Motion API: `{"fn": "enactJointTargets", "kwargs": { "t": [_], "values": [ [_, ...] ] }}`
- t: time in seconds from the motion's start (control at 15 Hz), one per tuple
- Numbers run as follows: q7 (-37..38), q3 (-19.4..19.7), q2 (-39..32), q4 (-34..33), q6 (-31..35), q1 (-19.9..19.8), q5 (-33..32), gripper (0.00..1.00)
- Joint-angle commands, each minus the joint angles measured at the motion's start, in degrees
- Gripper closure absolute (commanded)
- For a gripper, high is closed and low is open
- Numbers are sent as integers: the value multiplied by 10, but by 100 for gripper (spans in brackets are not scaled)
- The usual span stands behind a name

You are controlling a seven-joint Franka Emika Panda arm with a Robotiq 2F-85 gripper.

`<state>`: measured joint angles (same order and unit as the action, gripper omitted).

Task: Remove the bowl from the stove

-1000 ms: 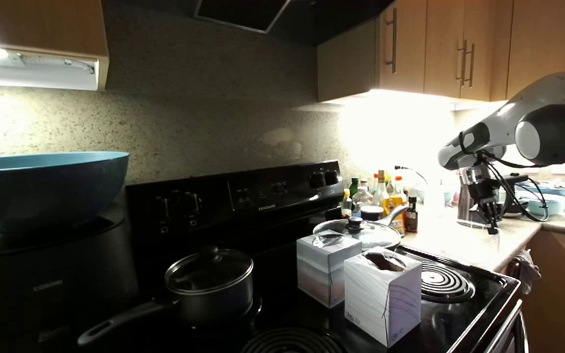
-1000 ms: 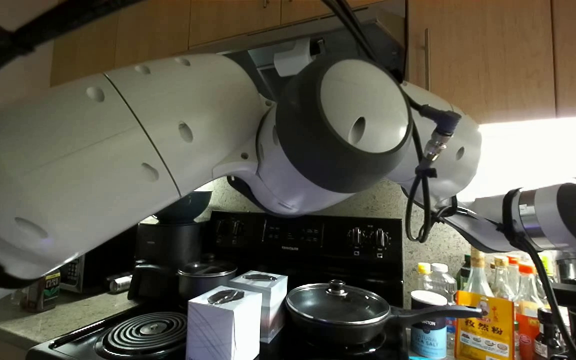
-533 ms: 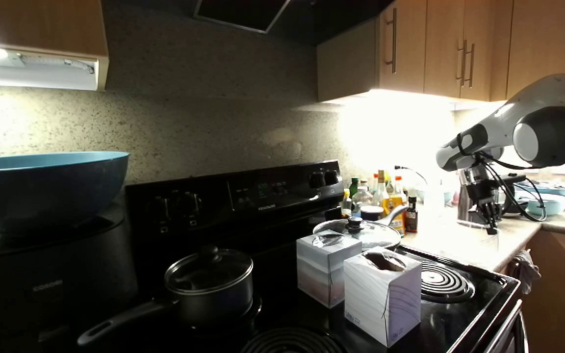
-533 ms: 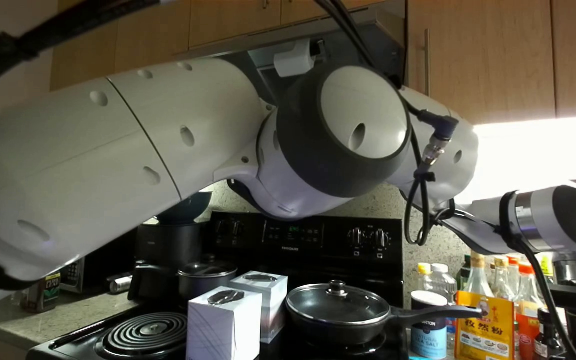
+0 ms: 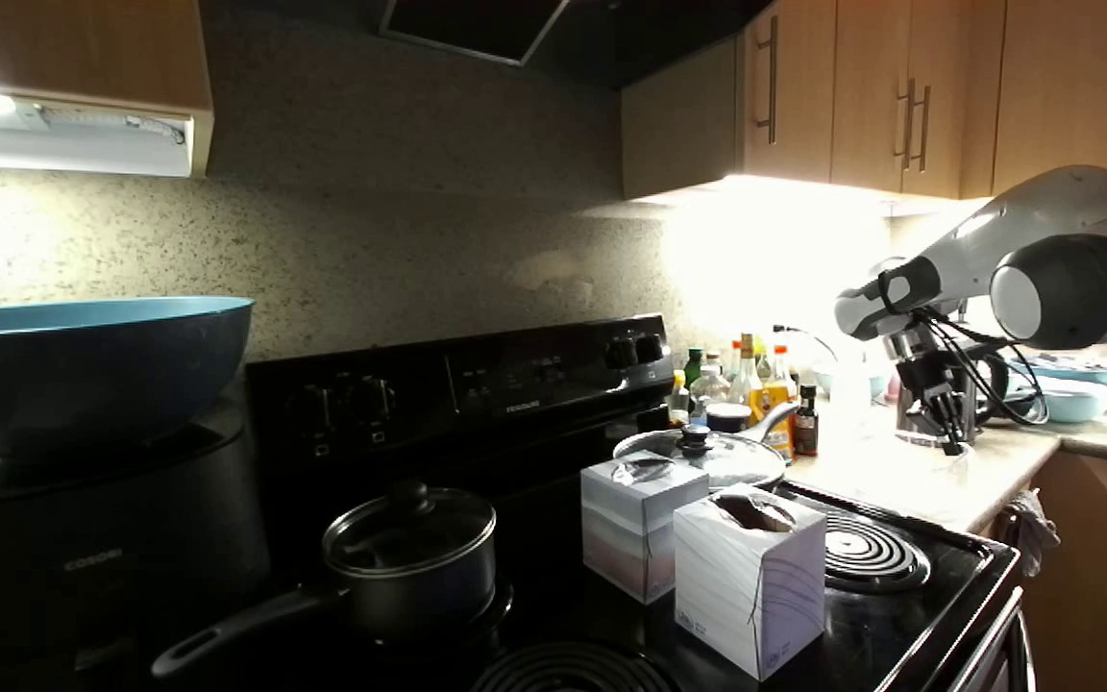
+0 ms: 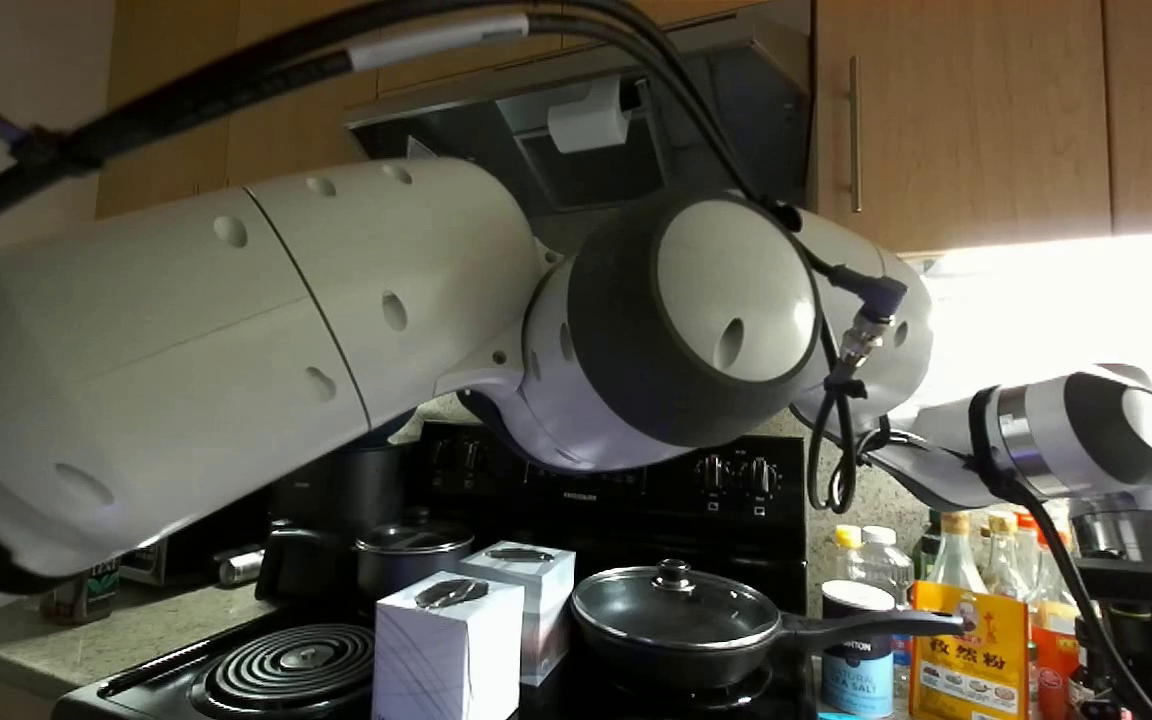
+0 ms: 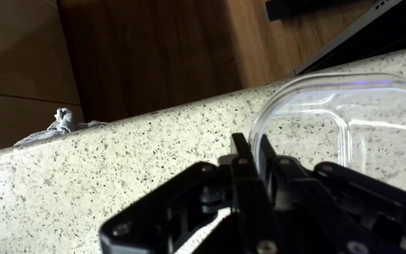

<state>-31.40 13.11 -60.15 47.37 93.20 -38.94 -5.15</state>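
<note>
In the wrist view my gripper (image 7: 251, 141) is shut on the rim of a clear, glassy bowl (image 7: 375, 106) with rounded corners and bright glints. One finger is on each side of the rim. The bowl is over the speckled counter; I cannot tell whether it touches it. My fingers cover part of its near side. In an exterior view my gripper (image 5: 952, 444) is above the counter to the right of the stove (image 5: 861, 630), and the bowl (image 5: 963, 463) shows only faintly at the fingertips. The stove's black back panel also shows in an exterior view (image 6: 751, 545).
On the stove are two tissue boxes (image 5: 750, 586) (image 5: 630, 529), a lidded pan (image 6: 676, 630) and a dark lidded pot (image 5: 419, 567). Bottles (image 5: 746, 380) stand beside the stove at the back. A teal basin (image 5: 92, 375) is at the far left. The counter edge (image 7: 174, 109) is above wooden cabinet fronts.
The arm has lowered and its wrist has shifted left toward the stove in both exterior views. The gripper has tilted.
</note>
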Motion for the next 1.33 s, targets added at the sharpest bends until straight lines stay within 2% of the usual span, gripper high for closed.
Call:
{"fn": "enactJointTargets", "kwargs": {
  "t": [0.0, 0.4, 0.47, 0.53, 0.6, 0.73, 0.93, 1.27],
  "values": [
    [-59, -5, -36, -62, -67, 7, -57, 98],
    [-76, 12, -56, -87, -80, 19, -79, 98],
    [-56, 11, -58, -90, -77, 16, -71, 93],
    [-52, 11, -60, -93, -75, 15, -69, 66],
    [-47, 10, -61, -95, -73, 13, -64, 65],
    [-35, 12, -65, -97, -72, 10, -61, 54],
    [-17, 17, -70, -98, -75, 8, -58, 34],
    [32, 3, -21, -76, -49, 10, -31, 2]
  ]
}}
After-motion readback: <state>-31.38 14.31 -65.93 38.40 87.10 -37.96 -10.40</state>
